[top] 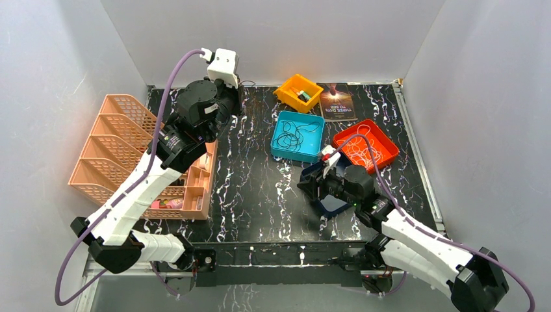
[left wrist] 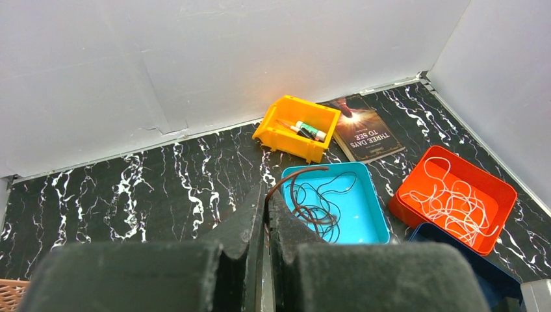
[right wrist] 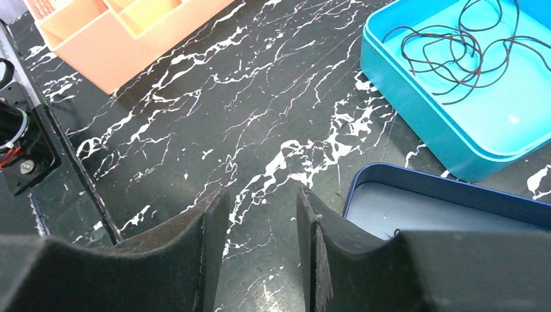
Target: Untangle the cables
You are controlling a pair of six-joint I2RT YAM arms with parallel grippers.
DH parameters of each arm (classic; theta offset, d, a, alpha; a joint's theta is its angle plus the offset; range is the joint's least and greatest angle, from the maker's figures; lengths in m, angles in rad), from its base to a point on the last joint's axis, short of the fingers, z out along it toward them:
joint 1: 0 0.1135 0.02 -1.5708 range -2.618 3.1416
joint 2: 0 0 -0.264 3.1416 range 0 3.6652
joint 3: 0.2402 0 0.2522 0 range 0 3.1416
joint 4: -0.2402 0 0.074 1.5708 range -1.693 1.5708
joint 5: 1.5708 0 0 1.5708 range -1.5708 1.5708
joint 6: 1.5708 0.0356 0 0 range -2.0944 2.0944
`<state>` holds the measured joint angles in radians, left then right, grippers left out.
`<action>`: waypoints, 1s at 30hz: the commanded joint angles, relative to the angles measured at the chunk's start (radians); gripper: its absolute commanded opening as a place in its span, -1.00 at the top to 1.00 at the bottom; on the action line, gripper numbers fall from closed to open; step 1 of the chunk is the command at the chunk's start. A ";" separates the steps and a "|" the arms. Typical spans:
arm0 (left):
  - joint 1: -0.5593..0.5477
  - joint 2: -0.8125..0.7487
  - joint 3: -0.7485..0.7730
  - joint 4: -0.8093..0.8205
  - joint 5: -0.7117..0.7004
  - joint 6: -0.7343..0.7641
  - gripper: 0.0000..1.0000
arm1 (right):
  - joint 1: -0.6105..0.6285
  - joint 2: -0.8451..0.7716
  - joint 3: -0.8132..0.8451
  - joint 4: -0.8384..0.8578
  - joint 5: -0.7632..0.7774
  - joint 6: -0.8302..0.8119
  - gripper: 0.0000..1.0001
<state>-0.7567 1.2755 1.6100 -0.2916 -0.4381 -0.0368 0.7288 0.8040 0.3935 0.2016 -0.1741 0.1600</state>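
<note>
The left gripper (left wrist: 266, 195) is pinched together on the end of a brown cord (left wrist: 292, 173). The cord arcs out in the air, short of the teal tray (left wrist: 367, 218) at mid-table. I judge it is held high so that strand lifts free of the dark cords (left wrist: 318, 211) lying there. The right gripper (right wrist: 260, 195), fingers apart and empty, hangs beside the blue tray (right wrist: 455, 214) towards the near right corner, probably waiting to receive. White cords (left wrist: 455, 201) lie in the red tray (left wrist: 490, 185) by the right edge. The table (top: 253, 188) is black, veined white like marble, with plain white walls around it.
</note>
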 commanded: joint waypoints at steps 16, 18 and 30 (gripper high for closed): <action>-0.004 0.002 0.002 0.026 -0.001 0.008 1.00 | 0.003 -0.105 0.076 -0.058 0.189 0.045 -0.17; -0.004 0.006 0.001 0.026 0.010 0.004 1.00 | 0.003 -0.120 0.094 -0.088 0.295 0.078 -0.19; -0.004 0.037 0.018 0.020 0.052 -0.007 1.00 | -0.009 0.052 0.327 -0.370 0.689 0.109 -0.30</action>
<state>-0.7567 1.3117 1.6093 -0.2916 -0.4034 -0.0380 0.7288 0.7822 0.6079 -0.0639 0.3878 0.2634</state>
